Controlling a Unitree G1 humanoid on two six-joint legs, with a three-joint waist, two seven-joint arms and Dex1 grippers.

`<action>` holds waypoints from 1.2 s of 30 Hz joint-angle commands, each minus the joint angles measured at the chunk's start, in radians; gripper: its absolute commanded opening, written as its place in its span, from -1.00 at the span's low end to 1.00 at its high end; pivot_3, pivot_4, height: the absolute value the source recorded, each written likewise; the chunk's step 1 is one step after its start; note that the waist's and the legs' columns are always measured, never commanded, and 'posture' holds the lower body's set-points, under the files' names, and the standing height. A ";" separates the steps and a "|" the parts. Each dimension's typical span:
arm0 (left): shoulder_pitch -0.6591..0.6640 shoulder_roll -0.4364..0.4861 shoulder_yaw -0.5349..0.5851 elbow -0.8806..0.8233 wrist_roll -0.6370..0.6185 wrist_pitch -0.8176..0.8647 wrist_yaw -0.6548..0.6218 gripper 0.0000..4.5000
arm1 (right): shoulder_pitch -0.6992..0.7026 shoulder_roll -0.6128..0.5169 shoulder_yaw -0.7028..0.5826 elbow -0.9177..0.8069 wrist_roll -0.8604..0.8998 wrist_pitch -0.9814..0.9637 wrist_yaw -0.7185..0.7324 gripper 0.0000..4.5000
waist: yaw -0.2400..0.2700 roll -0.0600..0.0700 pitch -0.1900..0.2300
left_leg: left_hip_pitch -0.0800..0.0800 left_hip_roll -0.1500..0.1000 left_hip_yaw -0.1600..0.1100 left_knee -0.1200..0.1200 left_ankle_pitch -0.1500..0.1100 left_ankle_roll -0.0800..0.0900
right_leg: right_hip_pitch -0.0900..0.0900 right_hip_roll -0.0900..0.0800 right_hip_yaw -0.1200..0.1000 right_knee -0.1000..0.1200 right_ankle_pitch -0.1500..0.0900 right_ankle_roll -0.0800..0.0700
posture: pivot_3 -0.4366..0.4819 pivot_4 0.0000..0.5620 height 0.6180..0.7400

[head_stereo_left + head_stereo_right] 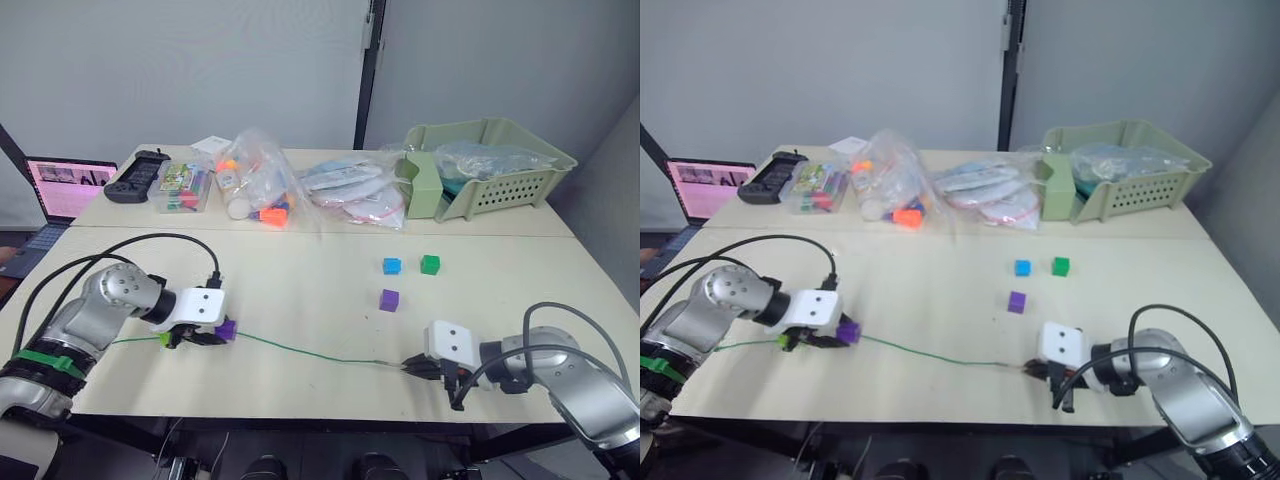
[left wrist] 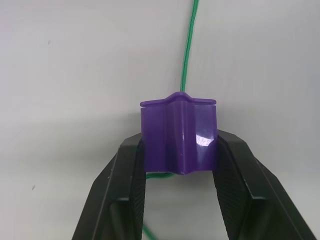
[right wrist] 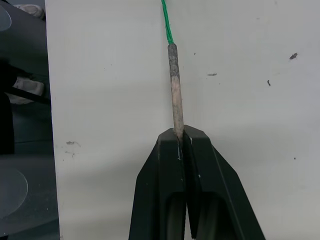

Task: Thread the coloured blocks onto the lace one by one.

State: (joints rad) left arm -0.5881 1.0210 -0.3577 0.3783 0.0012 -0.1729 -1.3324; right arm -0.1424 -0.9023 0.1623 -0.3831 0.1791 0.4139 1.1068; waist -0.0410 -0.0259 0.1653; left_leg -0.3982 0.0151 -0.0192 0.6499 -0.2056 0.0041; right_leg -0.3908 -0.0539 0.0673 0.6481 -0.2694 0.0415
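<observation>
Lace (image 1: 300,350) tip pinched by right hand (image 3: 181,136) (fingers closed).

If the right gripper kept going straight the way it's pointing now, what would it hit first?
Probably the purple plastic block held in the left gripper. The right gripper, shut on the thin green lace by its tan tip, points along the lace toward it; bare table lies between.

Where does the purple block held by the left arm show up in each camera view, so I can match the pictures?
Left eye view: purple block at lower left, in the left gripper, on the lace.
Right eye view: same block, lower left.
Left wrist view: centre, pinched between the two black fingers, block.
Right wrist view: not in it.
Shared landmark: the green lace, running to the right gripper.
</observation>
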 commanded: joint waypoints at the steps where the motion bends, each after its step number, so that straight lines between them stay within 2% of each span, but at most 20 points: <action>1: 0.028 0.024 -0.004 0.074 0.074 -0.005 -0.017 -0.39 | -0.015 0.002 -0.002 -0.013 0.002 -0.015 -0.001 -1.00 | -0.001 0.001 -0.001 | 0.000 0.000 0.000 0.000 0.000 0.000 | 0.000 0.000 0.000 0.000 0.000 0.000 | -0.05 -0.47 1.00; 3: 0.036 0.014 0.005 0.055 0.072 0.028 -0.021 -0.39 | -0.025 0.008 0.005 -0.010 0.001 -0.014 -0.002 -1.00 | -0.001 0.001 -0.001 | 0.000 0.000 0.001 -0.001 0.000 0.000 | 0.000 0.000 0.000 0.000 -0.001 0.002 | -0.05 -0.47 1.00; 5: 0.037 0.013 0.006 0.048 0.074 0.066 -0.036 0.07 | -0.038 0.015 0.013 -0.010 0.001 -0.009 -0.003 -1.00 | -0.001 0.001 -0.001 | 0.000 0.000 0.001 -0.001 0.000 0.000 | 0.000 0.000 0.001 0.000 -0.002 0.003 | -0.05 -0.47 1.00; 11: 0.002 -0.012 0.050 -0.038 0.010 0.183 -0.104 0.94 | -0.059 0.022 0.026 -0.010 0.003 -0.002 -0.003 -1.00 | 0.000 0.001 -0.001 | -0.001 -0.001 0.001 -0.002 0.000 0.000 | -0.002 0.000 0.001 0.000 -0.002 0.003 | -0.05 -0.47 1.00; 12: -0.011 -0.015 0.057 -0.056 0.002 0.204 -0.118 0.99 | -0.065 0.025 0.028 -0.008 0.003 0.001 -0.004 -1.00 | 0.001 0.001 -0.001 | -0.003 -0.001 0.001 -0.002 0.000 0.000 | -0.003 -0.001 0.001 0.000 -0.002 0.002 | -0.05 -0.47 1.00; 16: -0.022 -0.046 0.093 -0.215 -0.102 0.359 -0.179 0.99 | -0.087 0.043 0.048 -0.019 0.001 0.025 -0.012 -1.00 | 0.004 0.000 0.000 | -0.013 -0.001 0.001 0.000 0.000 0.000 | -0.012 -0.002 0.001 0.002 0.001 -0.002 | -0.05 -0.47 1.00; 19: 0.000 -0.104 0.089 -0.350 -0.144 0.470 -0.142 0.99 | -0.107 0.065 0.072 -0.024 -0.003 0.047 -0.025 -1.00 | 0.009 -0.001 0.000 | -0.017 -0.001 -0.001 0.003 0.000 0.000 | -0.015 -0.002 -0.001 0.002 0.002 -0.002 | -0.05 -0.47 1.00; 23: 0.031 -0.305 0.006 -0.512 -0.128 0.606 0.025 0.99 | -0.144 0.101 0.111 -0.016 -0.021 0.077 -0.050 -1.00 | 0.022 -0.001 0.000 | -0.017 -0.002 -0.002 0.005 0.000 0.000 | -0.013 -0.002 0.000 0.003 0.002 -0.001 | -0.05 -0.47 1.00; 26: 0.040 -0.367 -0.043 -0.535 -0.084 0.618 0.068 0.99 | -0.153 0.107 0.126 -0.009 -0.031 0.078 -0.055 -1.00 | 0.026 -0.002 0.001 | -0.018 -0.002 -0.002 0.008 0.000 0.000 | -0.013 -0.002 0.000 0.004 0.002 0.000 | -0.05 -0.47 1.00; 30: -0.013 -0.535 -0.112 -0.476 -0.073 0.682 0.160 0.99 | -0.173 0.116 0.145 -0.007 -0.036 0.092 -0.056 -1.00 | 0.030 -0.002 0.001 | -0.018 -0.003 -0.002 0.010 0.000 0.000 | -0.014 -0.002 0.000 0.008 0.003 0.000 | -0.05 -0.47 1.00; 33: -0.018 -0.542 -0.133 -0.462 -0.045 0.661 0.171 0.99 | -0.171 0.116 0.146 -0.011 -0.041 0.097 -0.055 -1.00 | 0.028 -0.002 0.001 | -0.018 -0.004 -0.002 0.011 0.000 0.000 | -0.013 -0.002 0.000 0.008 0.002 0.000 | -0.05 -0.47 1.00; 36: -0.028 -0.554 -0.113 -0.504 -0.105 0.735 0.154 0.99 | -0.166 0.111 0.143 -0.019 -0.041 0.105 -0.057 -1.00 | 0.022 -0.002 0.001 | -0.018 -0.003 -0.002 0.011 0.000 0.000 | -0.014 -0.001 0.000 0.009 0.002 0.000 | -0.05 -0.47 1.00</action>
State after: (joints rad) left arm -0.5945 0.4685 -0.4918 -0.0793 -0.0758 0.5386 -1.1706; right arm -0.3027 -0.7845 0.3198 -0.3733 0.1384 0.5130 1.0572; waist -0.0187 -0.0283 0.1667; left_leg -0.4157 0.0123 -0.0216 0.6605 -0.2055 0.0040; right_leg -0.4052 -0.0544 0.0672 0.6572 -0.2670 0.0413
